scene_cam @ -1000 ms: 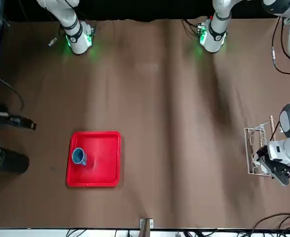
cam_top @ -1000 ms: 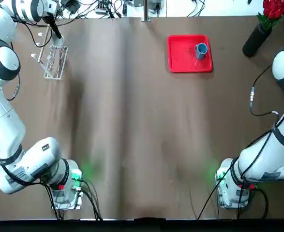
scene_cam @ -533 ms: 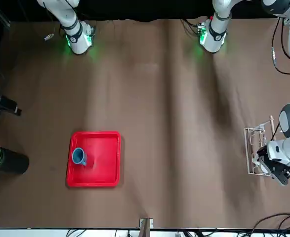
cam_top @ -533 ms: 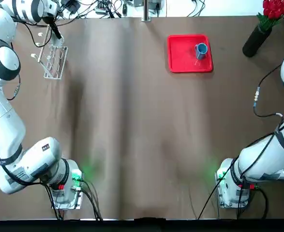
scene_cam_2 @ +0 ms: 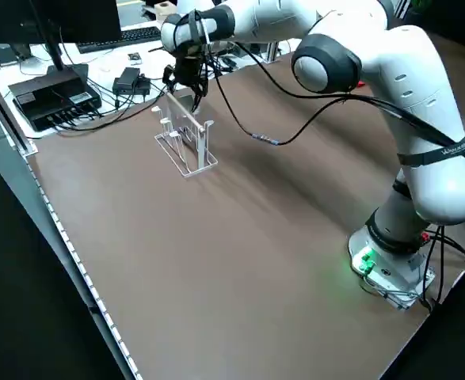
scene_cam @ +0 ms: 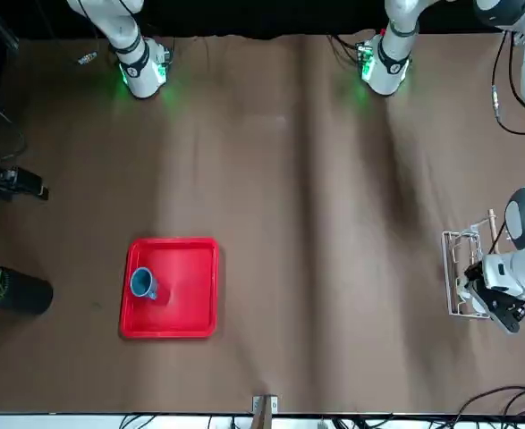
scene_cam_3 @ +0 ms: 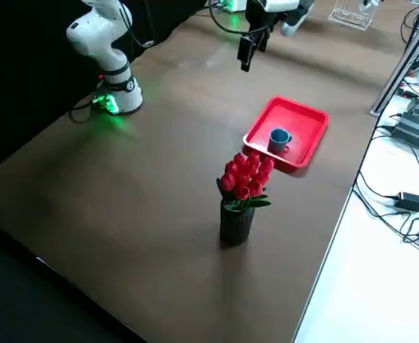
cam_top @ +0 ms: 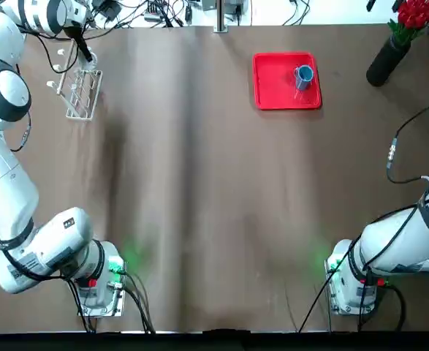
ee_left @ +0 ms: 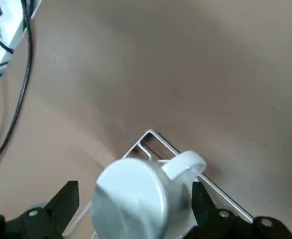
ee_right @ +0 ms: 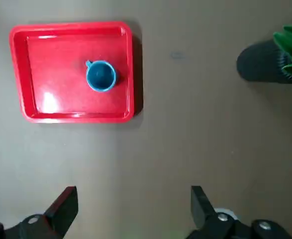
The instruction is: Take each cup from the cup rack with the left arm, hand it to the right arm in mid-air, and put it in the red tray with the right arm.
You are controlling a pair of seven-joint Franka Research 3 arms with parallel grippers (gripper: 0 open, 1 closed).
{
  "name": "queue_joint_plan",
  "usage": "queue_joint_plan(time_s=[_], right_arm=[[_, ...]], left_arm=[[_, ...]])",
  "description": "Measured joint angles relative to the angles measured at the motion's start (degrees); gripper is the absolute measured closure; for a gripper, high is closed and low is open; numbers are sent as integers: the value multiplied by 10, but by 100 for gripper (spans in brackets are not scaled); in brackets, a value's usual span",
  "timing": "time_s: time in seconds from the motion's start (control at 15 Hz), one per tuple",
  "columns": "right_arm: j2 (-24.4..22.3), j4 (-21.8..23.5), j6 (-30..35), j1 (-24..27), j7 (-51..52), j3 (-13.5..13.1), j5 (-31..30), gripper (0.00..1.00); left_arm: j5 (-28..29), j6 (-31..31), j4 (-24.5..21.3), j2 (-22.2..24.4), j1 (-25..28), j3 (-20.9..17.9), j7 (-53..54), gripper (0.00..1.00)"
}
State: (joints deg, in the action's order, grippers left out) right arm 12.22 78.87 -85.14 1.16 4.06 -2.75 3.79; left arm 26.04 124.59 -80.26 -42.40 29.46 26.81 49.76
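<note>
Robotics lab or test bench, not a home. Two white articulated robot arms sit bolted by round bases with green status lights point(cam_top: 119, 265) to one table covered in a wrinkled brown cloth point(cam_top: 214, 190). Loose black cables point(cam_top: 148, 13) trail off the far edge. On a white side bench point(scene_cam_2: 97, 67) past the table: black electronics boxes point(scene_cam_2: 51, 93), a power brick, a black keyboard point(scene_cam_2: 125, 35). A metal post point(scene_cam_3: 402, 61) stands at the table edge. The only décor is a black vase of red artificial flowers point(scene_cam_3: 241, 196), standing on the cloth like a prop.
</note>
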Motion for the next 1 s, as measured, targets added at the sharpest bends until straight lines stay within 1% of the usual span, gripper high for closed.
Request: queue_joint_plan(time_s=[0.33, 1.0], right_arm=[[0, 7, -3, -4, 2, 4, 0, 0], [-2, 7, -3, 17, 29, -1, 0, 0]], left_arm=[[0, -16, 5, 0, 0, 0, -5, 0], [1, -29, 6, 0, -5, 0, -7, 0]])
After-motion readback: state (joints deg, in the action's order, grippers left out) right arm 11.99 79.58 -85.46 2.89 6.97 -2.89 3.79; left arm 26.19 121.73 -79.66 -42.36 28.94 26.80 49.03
